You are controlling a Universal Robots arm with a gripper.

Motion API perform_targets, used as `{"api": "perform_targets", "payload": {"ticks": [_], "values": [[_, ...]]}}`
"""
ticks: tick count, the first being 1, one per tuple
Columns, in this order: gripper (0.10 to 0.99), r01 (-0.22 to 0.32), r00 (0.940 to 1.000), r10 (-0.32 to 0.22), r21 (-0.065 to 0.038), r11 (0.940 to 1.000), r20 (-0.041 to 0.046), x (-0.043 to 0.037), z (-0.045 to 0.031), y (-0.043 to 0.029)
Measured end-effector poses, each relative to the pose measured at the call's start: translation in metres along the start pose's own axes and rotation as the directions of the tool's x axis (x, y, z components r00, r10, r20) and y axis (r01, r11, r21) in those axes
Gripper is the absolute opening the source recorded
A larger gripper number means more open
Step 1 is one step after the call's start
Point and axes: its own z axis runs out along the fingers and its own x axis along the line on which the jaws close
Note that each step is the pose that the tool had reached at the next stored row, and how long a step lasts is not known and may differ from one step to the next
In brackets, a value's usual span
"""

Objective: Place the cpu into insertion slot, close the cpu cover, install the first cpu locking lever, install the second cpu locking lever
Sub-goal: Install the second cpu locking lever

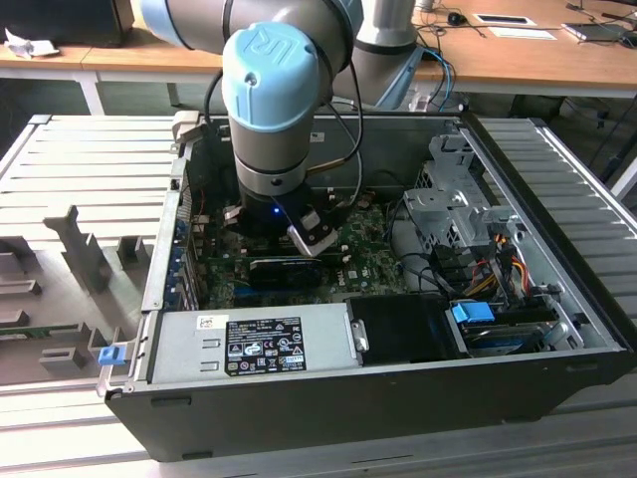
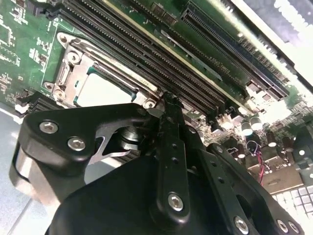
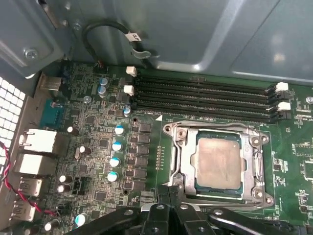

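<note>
The exterior view looks down from above and in front into the open computer case (image 1: 398, 378), at moderate distance. The first wrist view faces the motherboard (image 3: 98, 147) closely; the second wrist view is closer and oblique, past the end effector (image 2: 168, 110). Both wrist views share the processor socket (image 3: 218, 164) (image 2: 98, 81).

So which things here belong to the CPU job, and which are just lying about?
Job: silver-grey square cpu, seated in the silver-rimmed insertion slot; dark silver metal cpu cover down around it; black pincer at its edge.

Idle: long black memory slots; red wires.
</note>
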Motion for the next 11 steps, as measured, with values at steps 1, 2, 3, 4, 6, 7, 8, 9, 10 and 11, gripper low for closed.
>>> {"api": "perform_targets", "payload": {"ticks": [1, 2, 3, 4, 6, 7, 8, 9, 10, 11], "values": [[0.106, 0.0, 1.0, 0.0, -0.006, 1.0, 0.0005, 0.0001, 0.0011, -0.0003], [0.106, 0.0, 1.0, 0.0, -0.01, 1.0, 0.0012, 0.0001, 0.0019, -0.0005], [0.106, 0.0, 1.0, 0.0, -0.015, 0.9999, 0.0017, 0.0002, 0.0038, -0.0011], [0.106, 0.0, 1.0, 0.0, -0.017, 0.9999, 0.0017, 0.0004, 0.0048, -0.0016], [0.106, 0.0, 1.0, 0.0, -0.017, 0.9999, 0.002, 0.0004, 0.0038, -0.0017], [0.106, 0.0, 1.0, 0.0, -0.018, 0.9998, 0.0023, 0.0002, 0.0015, -0.0008], [0.106, 0.0, 1.0, 0.0, -0.017, 0.9999, 0.0019, 0.0001, -0.0026, 0.0004], [0.106, 0.0, 1.0, 0.0, -0.017, 0.9998, 0.002, 0.0, -0.0052, 0.0012], [0.106, 0.0, 1.0, 0.0, -0.017, 0.9998, 0.002, -0.0001, -0.0082, 0.0021], [0.106, 0.0, 1.0, 0.0, -0.017, 0.9998, 0.0019, -0.0002, -0.0107, 0.0029]]}}
